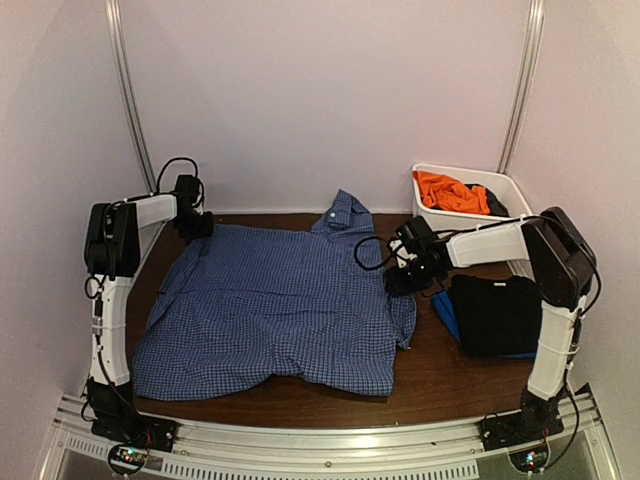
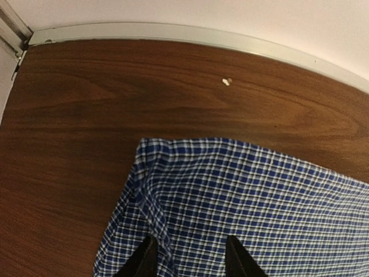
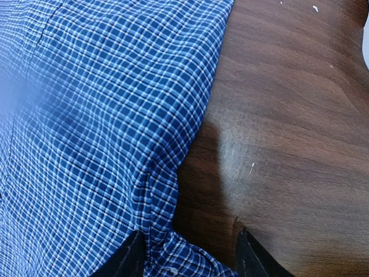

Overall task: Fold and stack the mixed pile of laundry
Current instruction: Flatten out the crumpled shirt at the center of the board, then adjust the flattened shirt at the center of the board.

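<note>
Blue-check shirt lies flat on the desk, w/ left fingers partly open over its far-left corner & right fingers partly open at its right edge; we see orange tee in white tub.

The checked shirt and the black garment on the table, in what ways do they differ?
The checked shirt lies spread out wide; the black garment is folded into a compact rectangle. The shirt covers far more of the table than the black garment. The shirt is blue-and-white check, the black garment plain. Both lie flat.
</note>
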Motion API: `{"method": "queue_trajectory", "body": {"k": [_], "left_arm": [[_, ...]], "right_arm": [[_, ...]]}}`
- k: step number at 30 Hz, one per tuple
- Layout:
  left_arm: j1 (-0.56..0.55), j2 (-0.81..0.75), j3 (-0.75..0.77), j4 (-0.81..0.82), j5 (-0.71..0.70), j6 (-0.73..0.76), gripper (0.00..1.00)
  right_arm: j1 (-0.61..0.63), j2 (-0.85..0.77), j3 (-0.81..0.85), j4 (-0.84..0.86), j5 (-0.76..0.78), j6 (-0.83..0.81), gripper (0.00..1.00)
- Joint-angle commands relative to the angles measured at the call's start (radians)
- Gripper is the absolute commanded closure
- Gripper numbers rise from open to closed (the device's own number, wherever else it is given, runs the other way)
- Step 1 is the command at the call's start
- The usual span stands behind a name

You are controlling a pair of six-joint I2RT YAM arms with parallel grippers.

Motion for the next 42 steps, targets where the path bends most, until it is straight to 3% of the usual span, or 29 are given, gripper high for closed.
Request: {"method": "queue_trajectory", "body": {"k": [1, 6, 13, 17, 21, 28, 30, 33, 38, 42], "left_arm": [[0.007, 0.035, 0.082, -0.026, -0.042, 0.011, 0.75], [0.042, 0.075, 0.198, -0.054, -0.024, 0.003, 1.0], [0.075, 0.132, 0.36, -0.091, 0.012, 0.015, 1.0], [0.075, 0.106, 0.307, -0.066, 0.011, 0.032, 1.0], [0.094, 0.131, 0.307, -0.046, 0.031, 0.032, 1.0], [0.103, 0.135, 0.341, -0.089, 0.015, 0.051, 0.74], [0.096, 0.026, 0.223, -0.058, 0.003, 0.057, 0.64], [0.071, -0.201, -0.111, 0.029, 0.007, 0.071, 0.53], [-0.068, -0.533, -0.56, 0.129, 0.04, 0.018, 0.52], [-0.198, -0.655, -0.77, 0.125, 0.039, 0.004, 0.54]], "right_arm": [[-0.001, 0.021, -0.018, -0.005, 0.045, 0.003, 0.48], [-0.004, 0.051, 0.001, -0.033, 0.077, -0.009, 0.53], [-0.013, 0.048, 0.011, -0.059, 0.098, -0.014, 0.51], [-0.016, -0.01, 0.003, -0.072, 0.088, -0.011, 0.46], [-0.016, -0.08, -0.016, -0.093, 0.098, -0.022, 0.47], [-0.014, -0.176, -0.059, -0.121, 0.083, -0.032, 0.47], [-0.012, -0.184, -0.063, -0.132, 0.055, -0.036, 0.48], [0.006, -0.198, -0.09, -0.126, 0.013, -0.034, 0.5], [0.075, -0.213, -0.152, -0.062, -0.045, -0.001, 0.57], [0.131, -0.15, -0.141, -0.051, -0.041, 0.006, 0.61]]}}
